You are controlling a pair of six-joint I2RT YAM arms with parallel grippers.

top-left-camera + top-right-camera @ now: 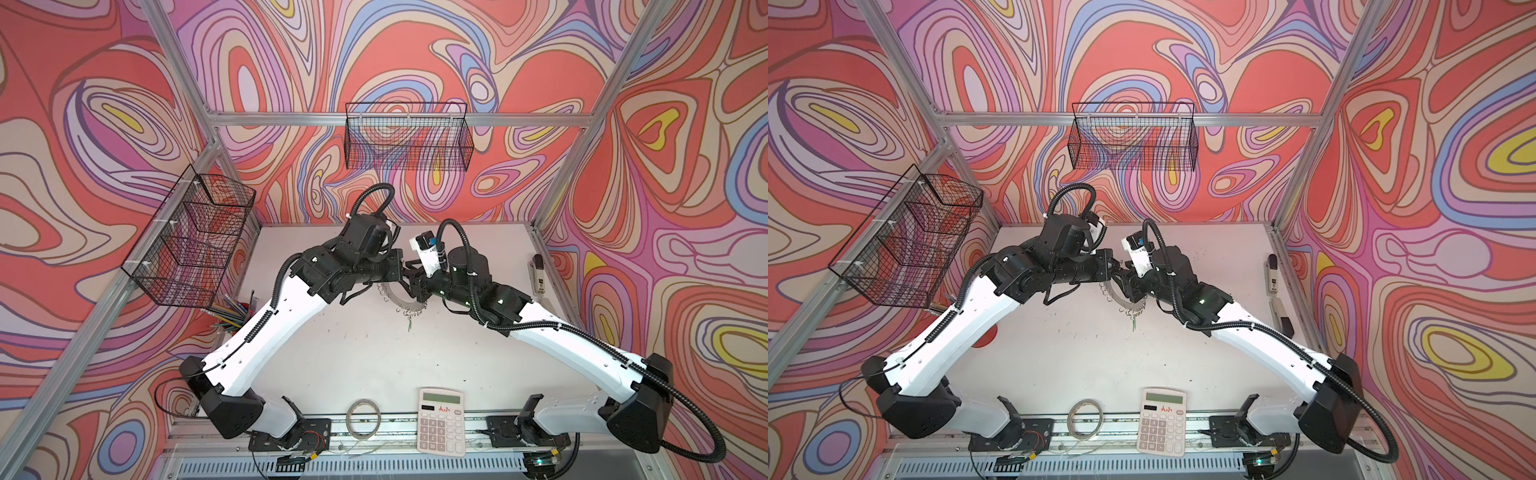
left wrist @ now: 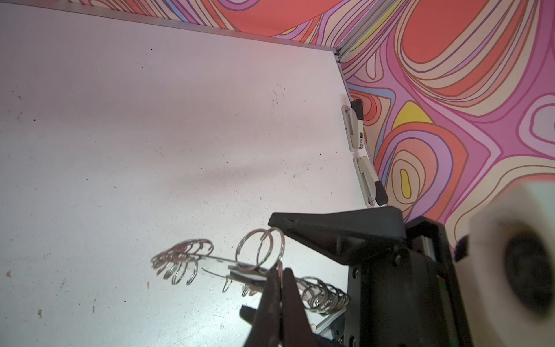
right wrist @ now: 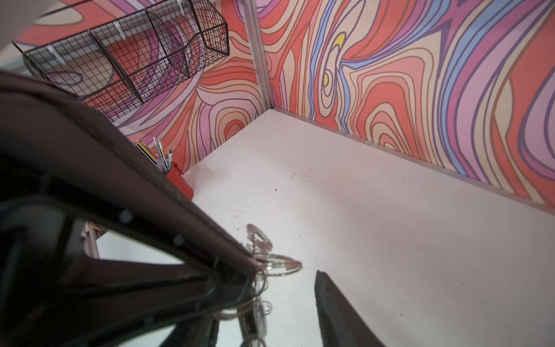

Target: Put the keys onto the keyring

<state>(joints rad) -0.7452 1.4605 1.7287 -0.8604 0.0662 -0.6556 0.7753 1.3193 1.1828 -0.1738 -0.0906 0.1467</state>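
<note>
Keyring point(image 1: 402, 306) is lying almost level over the surface point(image 1: 353, 353), between both arms; it is held well clear, not touching. Left tool point(image 2: 279, 285) is clamping its rim, fingers together on the disc. Right tool point(image 3: 286, 270) is facing it from the opposite side, jaws apart, with wire loops between the tips. What I am taking for the green-tagged key point(image 1: 410, 323) is sticking out from a near loop. Red marks on the calculator point(image 1: 441, 419) are too small for reading.

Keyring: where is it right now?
In both top views the keyring is over the middle of the table; the left gripper is shut on its rim, the open right gripper right beside it.
</note>
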